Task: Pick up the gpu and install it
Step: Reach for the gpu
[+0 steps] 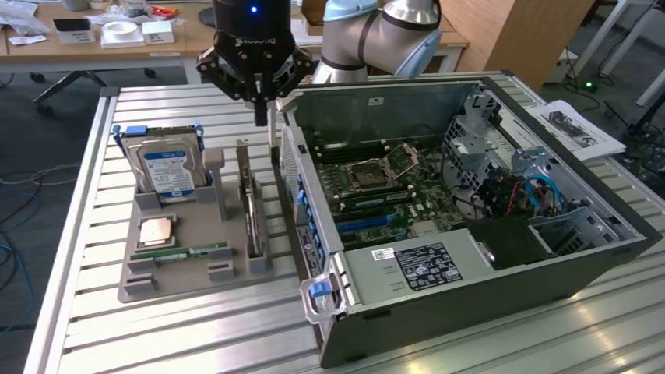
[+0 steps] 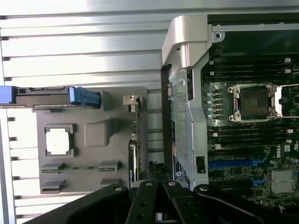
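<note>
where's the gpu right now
In the exterior view the gpu stands on edge in the grey holder, in its slot nearest the open computer case, with the hard drive on the exterior view's left of it.

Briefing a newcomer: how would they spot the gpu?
At the exterior view's left of the open black computer case sits a grey parts tray. The gpu is the thin dark card standing on edge along the tray's case-side edge, unlike the boxy blue-labelled hard drive and flat green memory stick.

gripper [image 1: 260, 117]: fingers closed | near gpu [image 1: 251, 206] | gpu upright in tray [image 1: 171, 274]
</note>
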Robot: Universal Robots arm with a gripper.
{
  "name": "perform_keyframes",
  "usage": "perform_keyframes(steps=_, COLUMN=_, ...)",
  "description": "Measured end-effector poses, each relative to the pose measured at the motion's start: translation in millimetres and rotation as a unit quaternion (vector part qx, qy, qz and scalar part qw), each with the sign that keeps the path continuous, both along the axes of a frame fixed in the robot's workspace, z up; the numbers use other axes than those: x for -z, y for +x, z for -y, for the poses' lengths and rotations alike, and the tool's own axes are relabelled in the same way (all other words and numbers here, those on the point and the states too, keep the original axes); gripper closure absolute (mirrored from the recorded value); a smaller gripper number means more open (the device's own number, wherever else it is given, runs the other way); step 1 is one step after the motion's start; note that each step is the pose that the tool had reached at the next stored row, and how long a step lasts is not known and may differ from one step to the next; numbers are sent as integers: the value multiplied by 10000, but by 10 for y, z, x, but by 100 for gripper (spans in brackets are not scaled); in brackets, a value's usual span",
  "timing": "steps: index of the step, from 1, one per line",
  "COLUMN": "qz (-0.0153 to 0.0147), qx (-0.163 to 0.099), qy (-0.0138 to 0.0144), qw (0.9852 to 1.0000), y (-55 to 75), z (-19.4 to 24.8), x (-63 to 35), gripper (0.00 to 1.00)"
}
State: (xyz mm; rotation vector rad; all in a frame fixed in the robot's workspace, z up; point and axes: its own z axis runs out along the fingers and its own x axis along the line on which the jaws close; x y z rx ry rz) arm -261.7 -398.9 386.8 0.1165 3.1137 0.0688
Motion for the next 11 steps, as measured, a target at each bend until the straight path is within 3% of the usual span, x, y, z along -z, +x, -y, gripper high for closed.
perform_keyframes(steps=11, qz=0, qx=0, qy=0, qw=10000, y=-119, z=0, x=6, gripper=89)
